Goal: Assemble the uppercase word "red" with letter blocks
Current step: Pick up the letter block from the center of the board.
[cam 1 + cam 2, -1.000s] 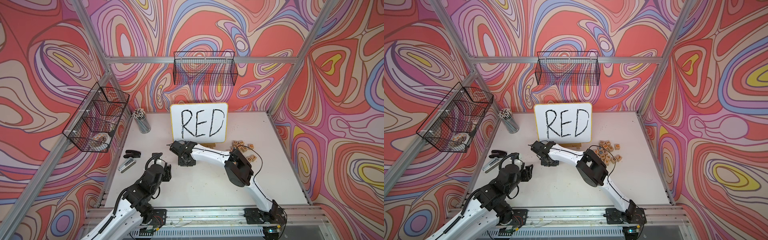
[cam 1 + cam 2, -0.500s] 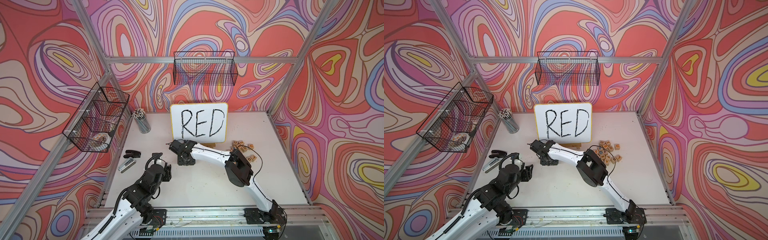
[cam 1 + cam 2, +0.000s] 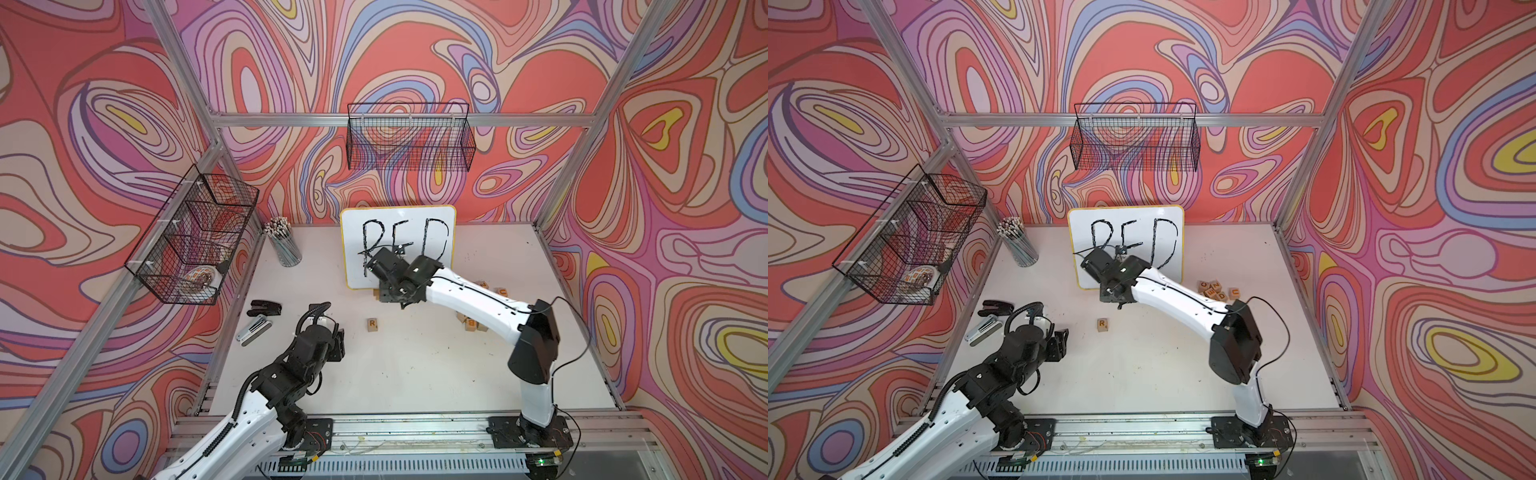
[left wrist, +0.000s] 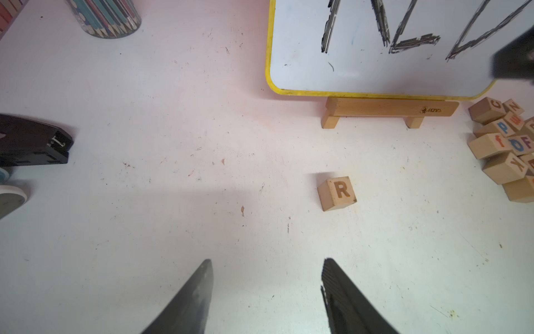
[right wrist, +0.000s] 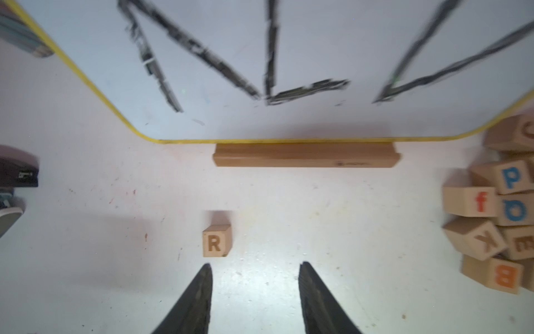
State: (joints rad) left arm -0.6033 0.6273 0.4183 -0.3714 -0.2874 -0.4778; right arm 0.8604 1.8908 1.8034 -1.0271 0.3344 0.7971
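The R letter block [image 3: 372, 324] [image 3: 1102, 324] lies alone on the white table, R face up, in front of the board's left part. My right gripper [image 3: 395, 295] [image 5: 254, 264] hangs above and behind it, open and empty; the R block [image 5: 216, 241] sits just beyond its left fingertip. My left gripper [image 3: 338, 345] [image 4: 267, 261] rests open and empty at the front left, a short way from the R block [image 4: 338, 193]. A pile of letter blocks [image 3: 1214, 289] [image 5: 497, 219] lies right of the board; one of them [image 5: 523, 244] shows a brown E. I cannot pick out the D block.
A yellow-rimmed whiteboard [image 3: 397, 245] reading RED stands on a wooden foot [image 4: 387, 108] at the back. A pencil cup [image 3: 284, 245] is at the back left. A black stapler [image 3: 264, 308] and a silver one [image 3: 253, 329] lie by the left edge. Wire baskets [image 3: 409, 137] hang on the walls.
My right gripper has opened, left the R block on the table and risen back toward the board. The left arm has moved only slightly.
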